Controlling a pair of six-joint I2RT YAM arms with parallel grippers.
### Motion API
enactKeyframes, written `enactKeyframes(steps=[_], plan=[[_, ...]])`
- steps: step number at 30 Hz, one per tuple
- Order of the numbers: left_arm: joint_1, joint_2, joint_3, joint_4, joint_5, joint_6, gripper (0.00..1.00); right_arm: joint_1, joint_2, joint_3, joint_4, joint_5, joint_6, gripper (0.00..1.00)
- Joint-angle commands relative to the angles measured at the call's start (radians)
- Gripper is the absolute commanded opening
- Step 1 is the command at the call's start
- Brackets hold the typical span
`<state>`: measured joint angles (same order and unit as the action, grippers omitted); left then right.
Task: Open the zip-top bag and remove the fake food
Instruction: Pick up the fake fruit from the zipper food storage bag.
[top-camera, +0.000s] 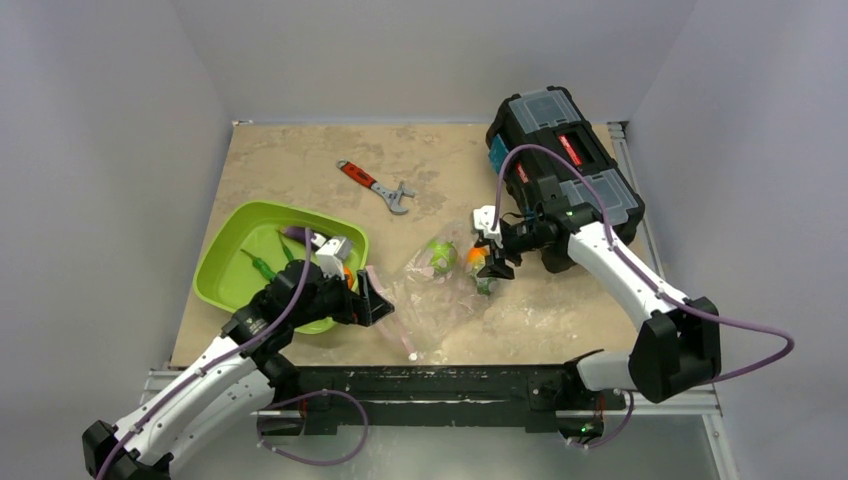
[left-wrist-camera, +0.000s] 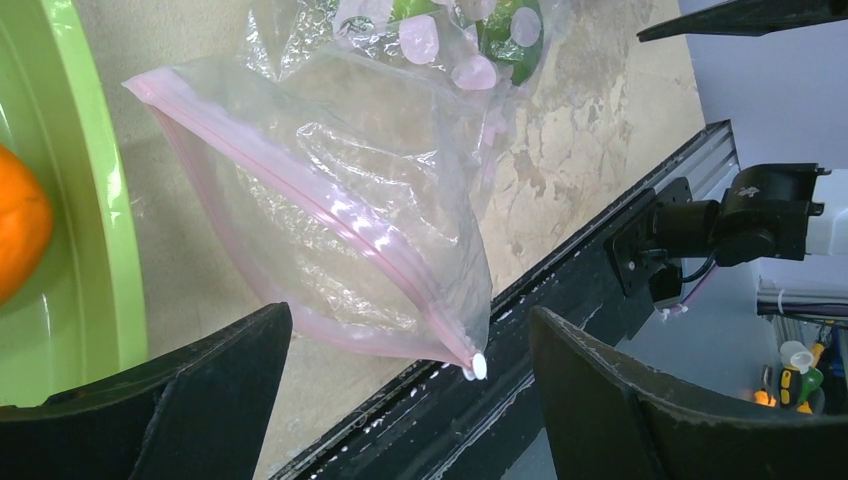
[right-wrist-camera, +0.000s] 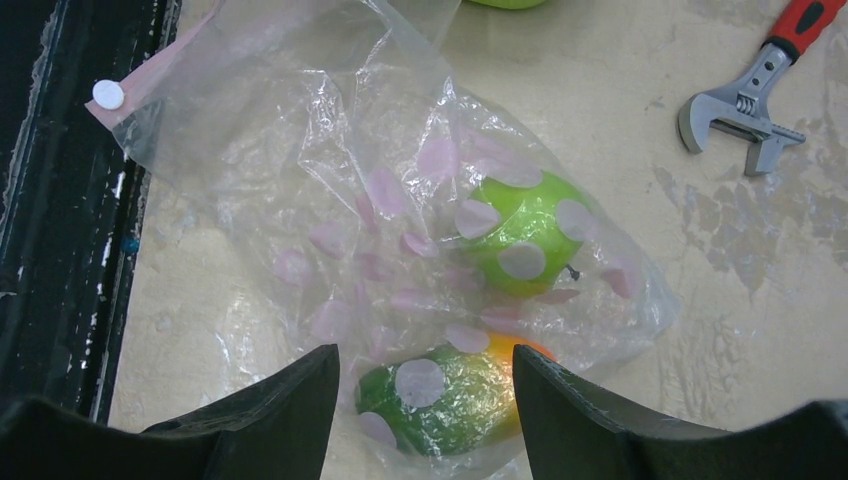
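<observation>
Both jaws open: left gripper (left-wrist-camera: 410, 318) facing zip-top bag (left-wrist-camera: 300, 170) near table (top-camera: 300, 160) edge, right gripper (right-wrist-camera: 422, 355) straddling fake food (right-wrist-camera: 440, 405).

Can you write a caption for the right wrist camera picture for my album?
Open right gripper over the zip-top bag, green fake food inside, wrench nearby.

The zip-top bag (top-camera: 440, 300) is lying by the near edge of the table (top-camera: 300, 160), about midway across, with fake food (top-camera: 441, 256) sitting inside its far end. The tray (top-camera: 225, 262) is sitting to the bag's left, holding more pieces. The wrench (top-camera: 375, 185) is lying farther back, and the toolbox (top-camera: 565, 175) is standing at the far right. The left gripper (top-camera: 375, 305) is hovering between tray and bag, and the right gripper (top-camera: 490, 262) is hanging over the bag's far right end.
</observation>
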<state>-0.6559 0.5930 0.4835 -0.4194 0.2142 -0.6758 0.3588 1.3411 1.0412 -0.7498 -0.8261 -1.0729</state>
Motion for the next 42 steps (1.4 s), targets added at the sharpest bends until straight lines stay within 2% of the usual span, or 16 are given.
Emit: enactKeyframes(steps=[1, 10, 21, 42], plan=[[-0.002, -0.012, -0.010, 0.020, 0.016, 0.016, 0.88, -0.001, 0.009, 0.052, -0.027, -0.025, -0.036, 0.63], [-0.003, -0.020, -0.021, 0.022, 0.014, 0.014, 0.88, -0.004, 0.047, 0.102, -0.012, 0.012, -0.073, 0.63], [-0.003, -0.024, -0.036, 0.024, 0.013, 0.019, 0.87, -0.003, 0.086, 0.140, -0.059, 0.073, -0.211, 0.65], [-0.004, -0.016, -0.044, 0.006, 0.017, 0.031, 0.84, -0.034, 0.196, 0.194, -0.013, 0.114, -0.164, 0.65]])
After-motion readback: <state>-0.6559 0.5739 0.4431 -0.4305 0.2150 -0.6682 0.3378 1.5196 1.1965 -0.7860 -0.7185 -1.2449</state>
